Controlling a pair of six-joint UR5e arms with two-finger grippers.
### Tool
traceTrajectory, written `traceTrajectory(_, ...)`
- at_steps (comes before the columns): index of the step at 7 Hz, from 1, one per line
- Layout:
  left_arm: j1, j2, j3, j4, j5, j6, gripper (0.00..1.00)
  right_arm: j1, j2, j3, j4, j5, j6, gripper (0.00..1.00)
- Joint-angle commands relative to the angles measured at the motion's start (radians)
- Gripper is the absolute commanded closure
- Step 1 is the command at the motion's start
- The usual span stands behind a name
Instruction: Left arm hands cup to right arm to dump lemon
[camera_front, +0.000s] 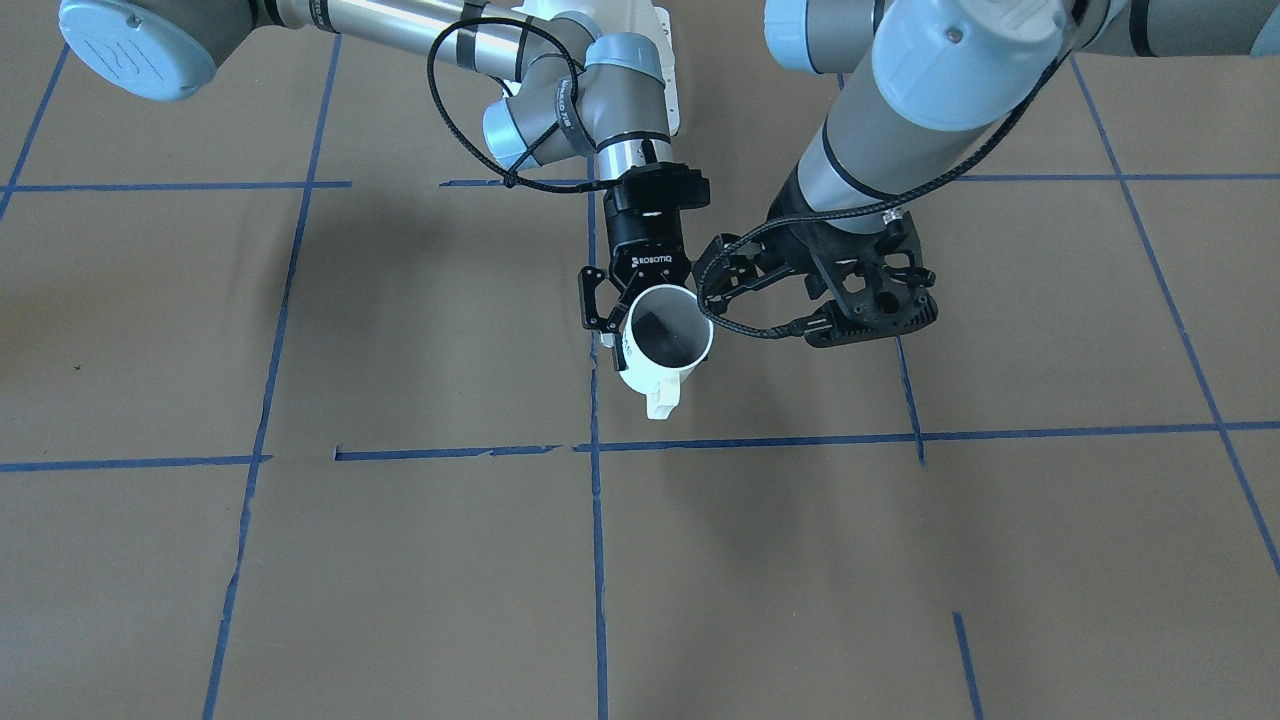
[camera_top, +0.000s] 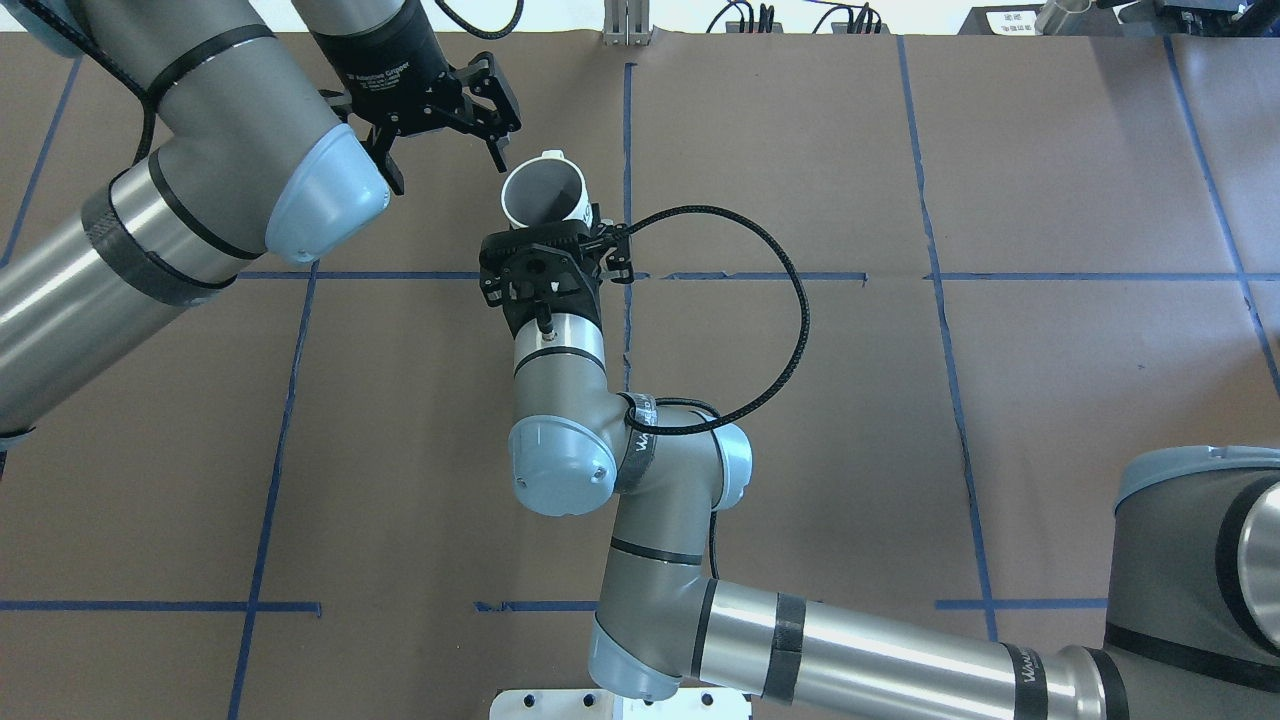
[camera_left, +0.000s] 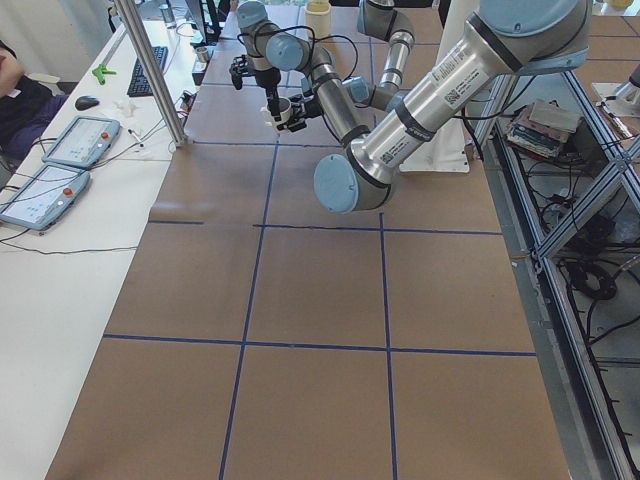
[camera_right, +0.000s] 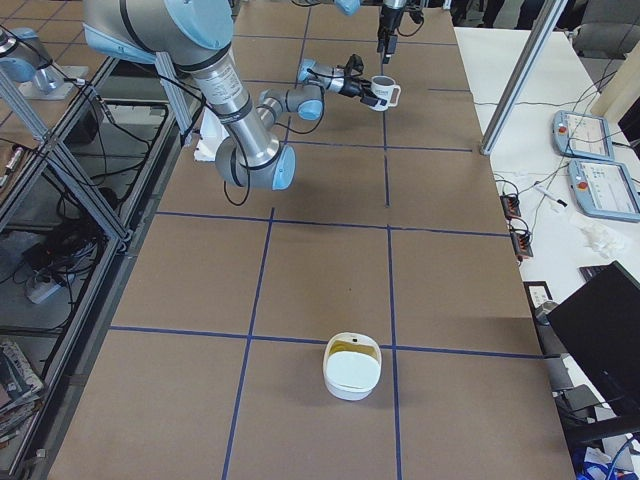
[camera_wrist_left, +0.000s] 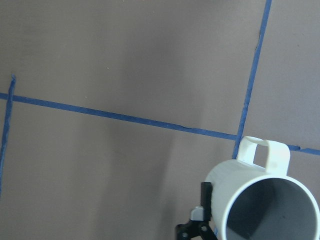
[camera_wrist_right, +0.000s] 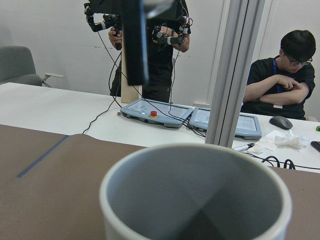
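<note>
The white cup (camera_front: 655, 380) is roughly upright with its mouth up and its handle toward the operators' side. My right gripper (camera_front: 648, 318), marked ROBOTIQ, is shut on its sides. The cup also shows in the overhead view (camera_top: 545, 195), the left wrist view (camera_wrist_left: 270, 205) and the right wrist view (camera_wrist_right: 195, 195). Its grey inside shows no lemon. My left gripper (camera_top: 447, 165) is open and empty, close beside the cup without touching it. In the front-facing view its fingers (camera_front: 725, 268) stand just right of the cup.
Blue tape lines (camera_front: 600, 445) divide the brown table. A white container (camera_right: 352, 368) with something yellowish in it sits far down the table toward my right end. Operators, teach pendants (camera_wrist_right: 155, 112) and a metal post (camera_wrist_right: 235, 70) stand beyond the far edge.
</note>
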Motion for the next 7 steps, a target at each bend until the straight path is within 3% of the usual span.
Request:
traceTrajectory(1, 0.021, -0.023, 0.018, -0.002, 0.001, -0.039, 0.03, 0.000, 0.009, -0.007, 0.000, 0.000, 0.048, 0.80)
traceTrajectory(3, 0.021, -0.023, 0.047, -0.037, 0.001, -0.059, 0.10, -0.003, 0.009, -0.004, 0.000, -0.001, 0.049, 0.79)
traceTrajectory(7, 0.036, -0.022, 0.082, -0.077, 0.003, -0.064, 0.12, -0.014, 0.012, 0.004, 0.000, -0.001, 0.042, 0.79)
